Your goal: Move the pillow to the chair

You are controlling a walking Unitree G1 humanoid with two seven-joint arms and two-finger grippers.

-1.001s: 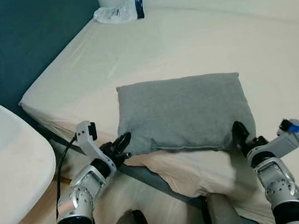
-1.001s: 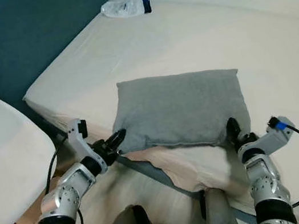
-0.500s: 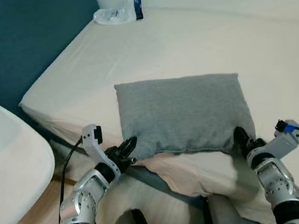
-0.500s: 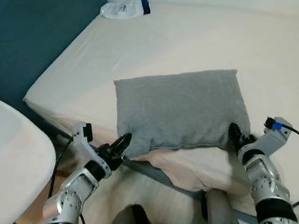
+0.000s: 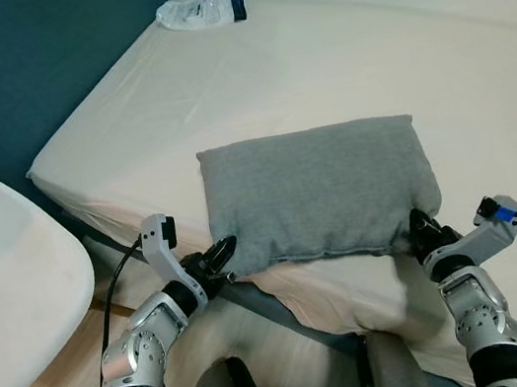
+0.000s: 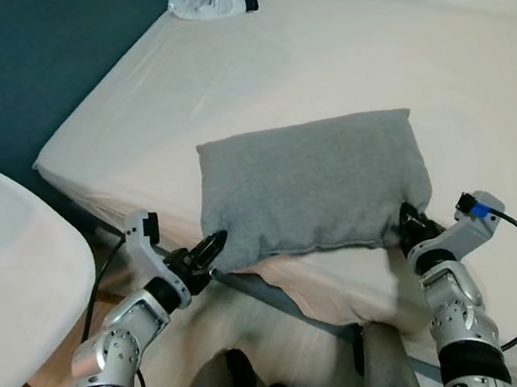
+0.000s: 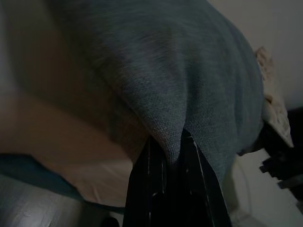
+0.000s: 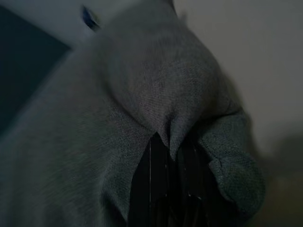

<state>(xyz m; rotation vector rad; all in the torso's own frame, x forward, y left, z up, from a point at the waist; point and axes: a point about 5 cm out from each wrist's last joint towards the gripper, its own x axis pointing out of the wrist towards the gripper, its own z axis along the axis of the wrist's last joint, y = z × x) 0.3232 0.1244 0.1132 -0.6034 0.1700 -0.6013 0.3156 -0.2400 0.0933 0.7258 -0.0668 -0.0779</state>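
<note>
**Left eye view: soft pillow pinched at both near corners**

Left eye view showed a wide bed point(image 5: 317, 73) with a cream sheet, set against a dark blue headboard point(image 5: 25, 64), and the pale seat of the chair point(image 5: 7, 298) close on the robot's left. A grey pillow point(image 5: 314, 194) lay flat near the bed's front edge, well apart from a plastic packet point(image 5: 201, 8) at the far corner.

The pillow looked light, limp and fabric-covered, so it would probably sag in the middle and fold when lifted by its ends. Corners and seams seemed the sensible places to take it, since the flat faces offer nothing to nip.

The left pincer point(image 5: 221, 255) sat at the near left corner, and the left wrist view showed its fingers point(image 7: 191, 184) pressed together on a peak of grey cloth. The right pincer point(image 5: 419, 228) was at the near right corner; the right wrist view showed cloth bunched between its fingers point(image 8: 147, 189), gripped likewise. A thin fabric pinch could slip, so an even lift on both sides seemed wise.
</note>
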